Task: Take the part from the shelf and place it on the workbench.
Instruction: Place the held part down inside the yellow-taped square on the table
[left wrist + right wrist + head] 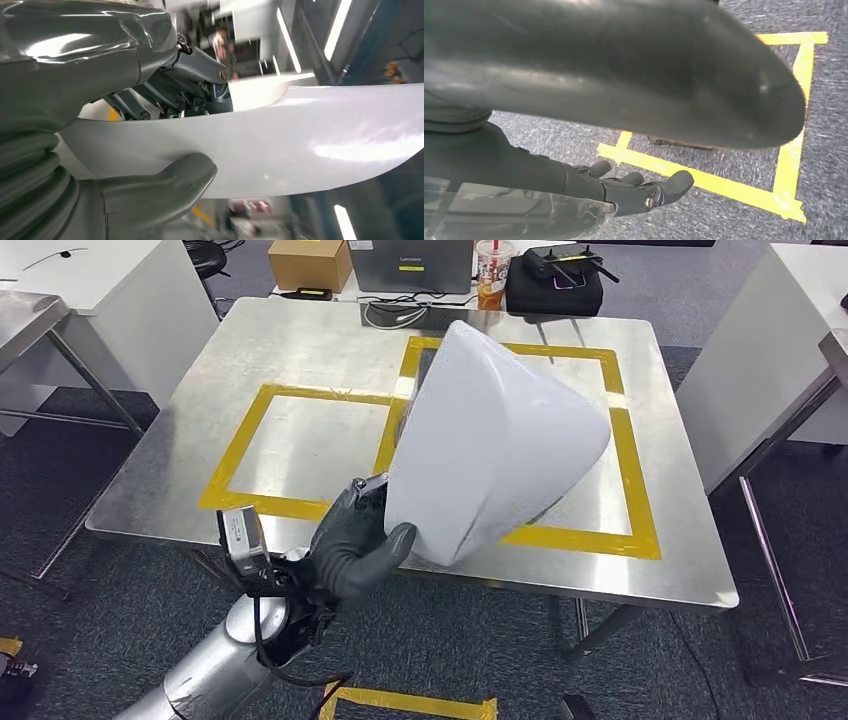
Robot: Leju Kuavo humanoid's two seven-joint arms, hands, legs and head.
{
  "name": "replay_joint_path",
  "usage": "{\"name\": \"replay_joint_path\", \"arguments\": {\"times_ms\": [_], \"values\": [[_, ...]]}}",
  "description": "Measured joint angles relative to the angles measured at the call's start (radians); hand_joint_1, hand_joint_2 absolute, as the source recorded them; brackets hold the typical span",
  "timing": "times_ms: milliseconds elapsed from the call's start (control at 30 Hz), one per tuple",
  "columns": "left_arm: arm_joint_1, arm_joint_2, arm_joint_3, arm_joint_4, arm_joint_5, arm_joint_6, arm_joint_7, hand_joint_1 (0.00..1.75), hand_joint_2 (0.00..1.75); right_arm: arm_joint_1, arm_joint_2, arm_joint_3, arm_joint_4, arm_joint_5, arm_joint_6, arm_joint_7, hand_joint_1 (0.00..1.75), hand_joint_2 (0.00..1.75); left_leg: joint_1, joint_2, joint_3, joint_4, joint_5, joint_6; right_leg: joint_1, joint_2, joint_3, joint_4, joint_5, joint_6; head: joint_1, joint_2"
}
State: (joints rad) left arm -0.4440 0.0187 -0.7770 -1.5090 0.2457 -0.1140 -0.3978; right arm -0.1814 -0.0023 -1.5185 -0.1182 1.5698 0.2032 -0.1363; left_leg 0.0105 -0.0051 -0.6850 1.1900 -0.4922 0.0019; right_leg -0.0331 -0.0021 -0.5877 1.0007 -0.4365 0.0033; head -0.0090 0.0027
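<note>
Large white curved plastic shell part (pixel 495 445) sits pinched between left hand (pixel 355 545) thumb and fingers (pixel 200 75), extending beyond the fingertips over the steel workbench with yellow tape squares (pixel 300 350). Right hand (pixel 639 187) fingers hang over taped carpet floor (pixel 724 170).

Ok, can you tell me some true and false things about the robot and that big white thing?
1. The left hand holds the white part. True.
2. The part lies flat on the table. False: it is held up above the table, tilted.
3. Yellow tape marks squares on the table. True.
4. The right hand holds a cup. False: it holds nothing, hanging over the carpet.
5. A drink cup stands beyond the table's far edge. True.
</note>
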Motion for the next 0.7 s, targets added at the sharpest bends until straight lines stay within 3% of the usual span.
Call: {"name": "replay_joint_path", "arguments": {"times_ms": [67,100,233,300,367,400,433,467,533,600,700], "values": [[-0.035,-0.003,0.0,0.028,-0.093,0.054,0.003,1.75,1.75,0.0,0.001,-0.002,0.003,0.0,-0.001,-0.004,0.0,0.0,-0.004,0.002,0.064,-0.131,0.048,0.009,0.003,0.0,0.001,0.0,-0.001,0.005,0.001,0.0],[-0.051,-0.005,0.0,0.044,-0.135,0.077,0.004,1.75,1.75,0.0,0.002,-0.002,0.004,0.0,-0.001,-0.006,0.0,0.0,-0.007,0.003,0.081,-0.166,0.055,0.013,0.004,0.0,0.0,0.0,-0.001,0.009,0.001,0.0],[-0.106,-0.017,-0.005,0.113,-0.274,0.149,0.024,1.75,1.75,0.001,0.002,-0.002,0.01,0.0,-0.001,-0.008,0.0,0.0,-0.01,0.001,0.093,-0.192,0.063,0.035,0.004,-0.001,-0.008,0.005,-0.004,0.031,0.001,0.0],[-0.134,-0.029,-0.009,0.149,-0.33,0.173,0.036,1.75,1.75,0.001,0.002,-0.002,0.013,0.0,0.002,-0.008,0.0,0.0,-0.007,0.0,0.101,-0.205,0.072,0.048,0.006,0.0,-0.047,0.081,-0.04,0.027,0.004,0.0],[-0.154,-0.037,-0.016,0.186,-0.373,0.192,0.045,1.75,1.75,0.003,0.001,-0.001,0.016,0.0,0.006,-0.004,0.0,0.0,-0.013,-0.001,0.1,-0.206,0.073,0.053,0.006,0.001,-0.116,0.219,-0.092,0.02,0.006,0.0],[-0.16,-0.039,-0.021,0.206,-0.392,0.2,0.049,1.75,1.75,0.004,-0.001,0.0,0.018,0.0,0.008,0.0,0.0,0.0,-0.016,-0.002,0.1,-0.206,0.072,0.054,0.007,0.001,-0.143,0.271,-0.107,0.021,0.006,0.0],[-0.165,-0.041,-0.027,0.225,-0.409,0.208,0.052,1.75,1.75,0.006,-0.004,0.0,0.019,0.0,0.01,0.003,0.0,0.0,-0.018,-0.003,0.1,-0.205,0.072,0.054,0.007,0.001,-0.153,0.286,-0.105,0.026,0.006,0.0],[-0.172,-0.043,-0.034,0.243,-0.425,0.216,0.055,1.75,1.75,0.007,-0.006,0.001,0.02,0.0,0.011,0.006,0.0,0.0,-0.019,-0.005,0.1,-0.204,0.071,0.053,0.006,0.001,-0.142,0.258,-0.087,0.033,0.006,0.0],[-0.19,-0.049,-0.045,0.276,-0.457,0.235,0.061,1.75,1.75,0.006,-0.011,0.001,0.022,0.0,0.013,0.008,0.0,0.0,-0.02,-0.009,0.1,-0.199,0.068,0.05,0.006,0.001,-0.077,0.117,-0.03,0.045,0.007,0.0],[-0.208,-0.056,-0.055,0.308,-0.487,0.254,0.067,1.75,1.75,0.005,-0.013,0.001,0.024,0.0,0.014,0.008,0.0,0.0,-0.025,-0.013,0.096,-0.191,0.063,0.042,0.009,0.001,-0.026,0.014,0.005,0.038,0.006,0.0],[-0.223,-0.062,-0.068,0.357,-0.529,0.283,0.077,1.75,1.75,0.005,-0.012,0.001,0.027,0.0,0.012,0.008,0.0,0.0,-0.027,-0.013,0.091,-0.186,0.057,0.033,0.011,0.001,-0.017,-0.001,0.011,0.019,0.005,0.0]]}}
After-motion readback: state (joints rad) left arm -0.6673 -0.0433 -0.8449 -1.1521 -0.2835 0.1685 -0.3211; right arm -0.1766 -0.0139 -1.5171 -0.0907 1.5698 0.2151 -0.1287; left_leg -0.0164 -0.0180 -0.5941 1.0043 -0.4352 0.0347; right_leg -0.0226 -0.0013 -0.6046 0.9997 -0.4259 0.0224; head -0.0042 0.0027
